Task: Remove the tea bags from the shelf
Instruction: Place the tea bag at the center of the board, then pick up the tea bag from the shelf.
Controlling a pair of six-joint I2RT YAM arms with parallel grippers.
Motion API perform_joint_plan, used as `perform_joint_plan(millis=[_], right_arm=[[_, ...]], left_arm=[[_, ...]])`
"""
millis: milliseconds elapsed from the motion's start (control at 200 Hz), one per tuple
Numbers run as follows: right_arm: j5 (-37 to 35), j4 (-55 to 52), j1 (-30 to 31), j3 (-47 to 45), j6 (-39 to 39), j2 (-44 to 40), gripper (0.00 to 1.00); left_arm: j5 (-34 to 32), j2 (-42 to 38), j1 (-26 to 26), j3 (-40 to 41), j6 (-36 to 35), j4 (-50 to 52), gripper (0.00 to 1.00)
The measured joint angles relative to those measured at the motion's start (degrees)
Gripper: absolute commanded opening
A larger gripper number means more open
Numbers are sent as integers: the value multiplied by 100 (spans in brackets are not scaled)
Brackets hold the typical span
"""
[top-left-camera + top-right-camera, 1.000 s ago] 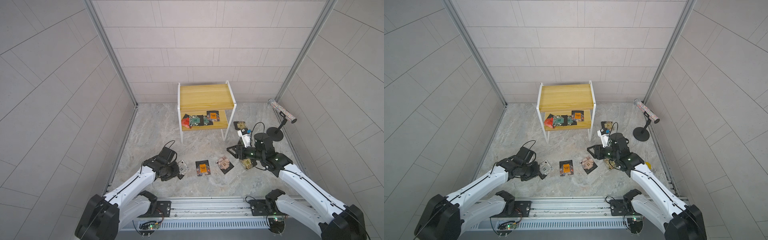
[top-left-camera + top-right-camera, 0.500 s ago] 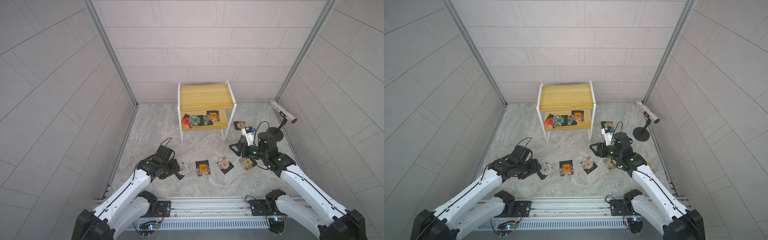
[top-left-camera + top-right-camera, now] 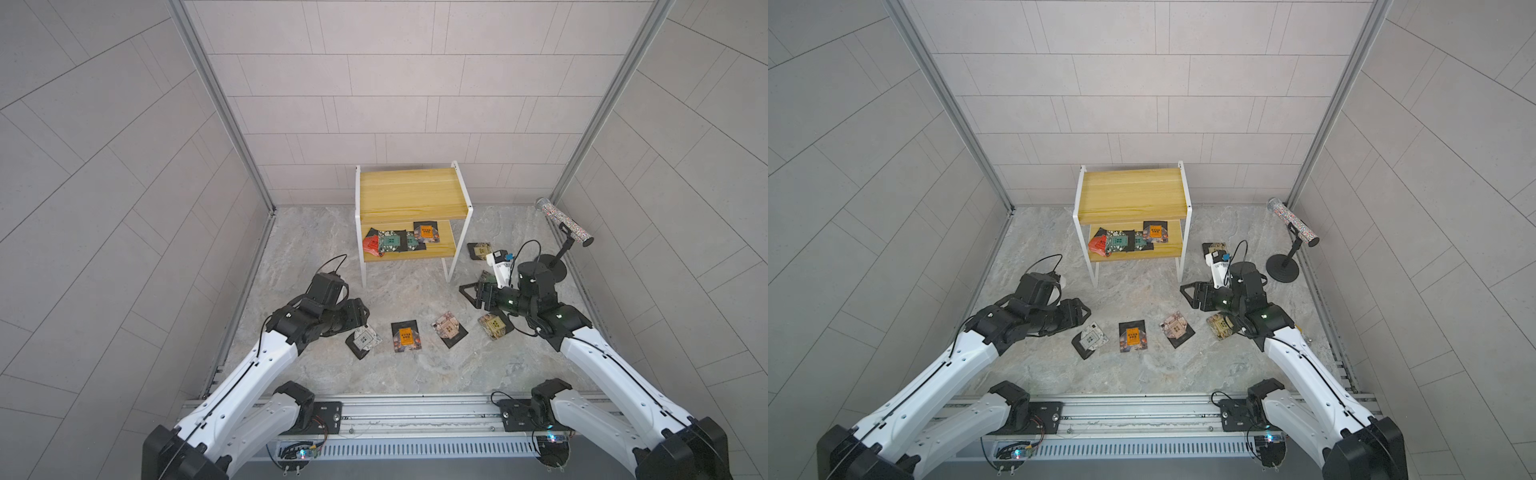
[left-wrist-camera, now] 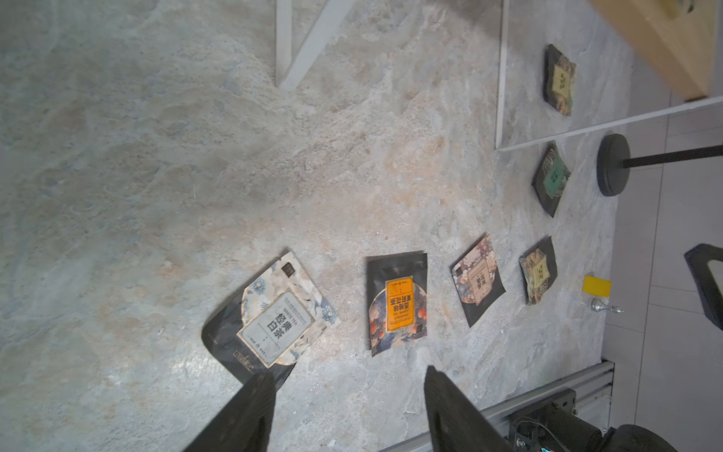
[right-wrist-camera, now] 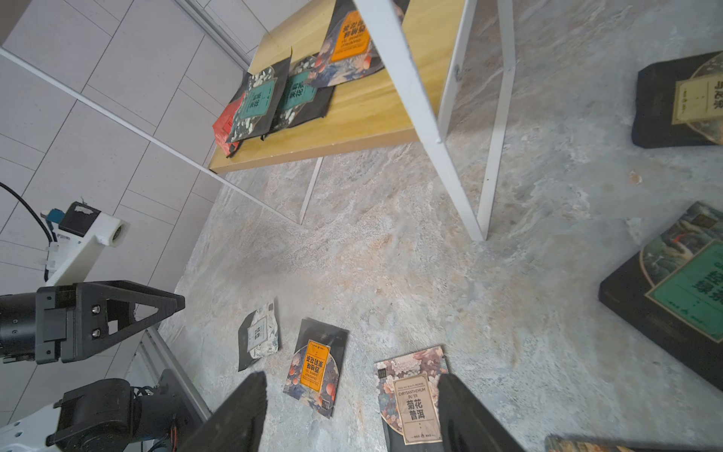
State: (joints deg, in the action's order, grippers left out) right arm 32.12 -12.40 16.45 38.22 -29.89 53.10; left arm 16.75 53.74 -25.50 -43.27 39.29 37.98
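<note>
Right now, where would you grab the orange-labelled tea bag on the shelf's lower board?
Probably its near edge, from the shelf's open front. The orange-labelled tea bag lies flat on the lower board with the top board roofing it, so coming down from above is blocked.

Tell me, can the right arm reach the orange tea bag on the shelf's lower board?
Probably yes. The right gripper is open and empty, the shelf is open-fronted, and the orange tea bag lies near that side. The front leg and top board leave a tight entry.
</note>
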Motion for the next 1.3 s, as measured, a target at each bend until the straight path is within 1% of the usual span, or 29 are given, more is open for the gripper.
perform_joint_plan(millis=[130, 225, 260, 415, 515, 771, 916, 1091, 1301], right_arm=[[13, 101, 74, 101, 269, 81, 77], [-133, 107, 382, 225, 664, 92, 79], [-221, 118, 553, 275, 855, 92, 81], [-732, 225, 1438, 527, 1991, 199, 83], [-944, 435, 1770, 649, 2778, 463, 86], [-1180, 863, 1832, 1075, 4553, 1513, 87], [-1316, 1189, 1832, 1266, 5340, 2050, 88], [-1281, 1388, 1832, 1578, 5956, 2566, 88], [-1163, 1703, 1867, 2085, 6317, 3126, 88]], left_arm=[[125, 245, 0, -256, -212, -68, 71], [166, 380, 0, -417, -363, -138, 72], [168, 422, 0, -470, -409, -175, 73], [168, 551, 0, -564, -485, -385, 75], [151, 586, 7, -570, -483, -494, 75], [98, 555, 144, -634, -509, -501, 75], [74, 411, 269, -634, -529, -466, 75], [48, 227, 417, -595, -525, -461, 75], [35, 173, 605, -494, -507, -374, 75]])
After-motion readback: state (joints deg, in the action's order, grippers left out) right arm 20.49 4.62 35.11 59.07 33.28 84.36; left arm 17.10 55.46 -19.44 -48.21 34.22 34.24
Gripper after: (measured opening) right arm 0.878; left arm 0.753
